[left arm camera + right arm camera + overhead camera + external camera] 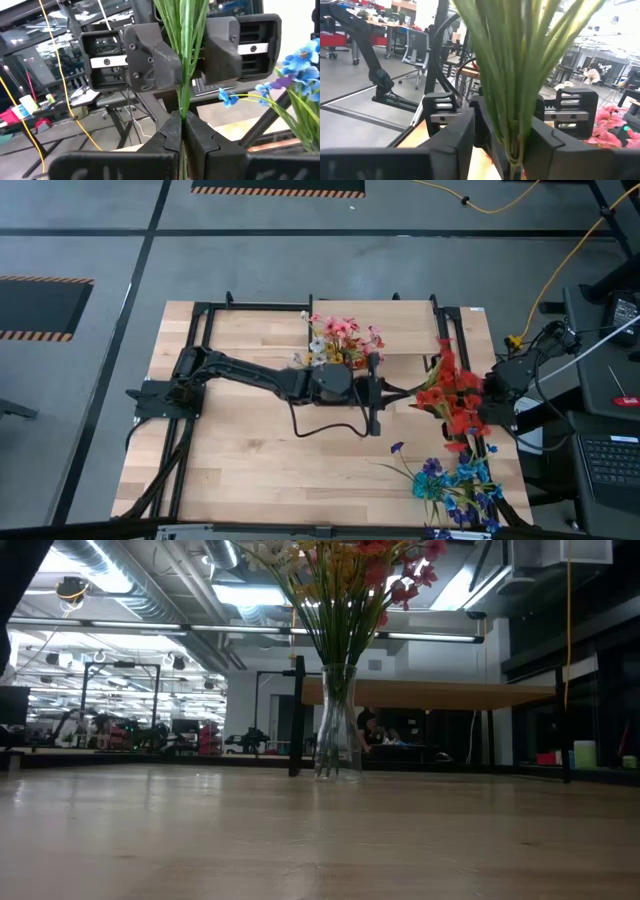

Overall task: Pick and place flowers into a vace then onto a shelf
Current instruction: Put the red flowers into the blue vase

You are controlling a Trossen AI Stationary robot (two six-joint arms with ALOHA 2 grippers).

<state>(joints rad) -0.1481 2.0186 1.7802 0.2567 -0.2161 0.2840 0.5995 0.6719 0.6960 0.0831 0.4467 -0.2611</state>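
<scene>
Two dark arms meet over the middle of the worktop point(250, 470), the left clamped on a spray and the right closing on it. The left arm reaches in from the left edge, and its left gripper point(183, 131) is closed tight on a bundle of thin green stems point(184, 55), the fingers point(167, 137) pressed flat against them. Behind that arm, toward the far side of the worktop, one glass vase point(337, 722) stands upright just in front of the shelf point(440, 694), holding one mixed bunch of pink, white and yellow flowers point(338, 340). To the right, the red flowers point(455, 392) of the shared spray hang between the two arms, near the right edge. The right gripper point(512, 137) comes in from the right and is closing on the green stems, its fingers still partly open around them. One loose bunch of blue flowers point(455, 480) stands upright at the near right corner of the worktop.
</scene>
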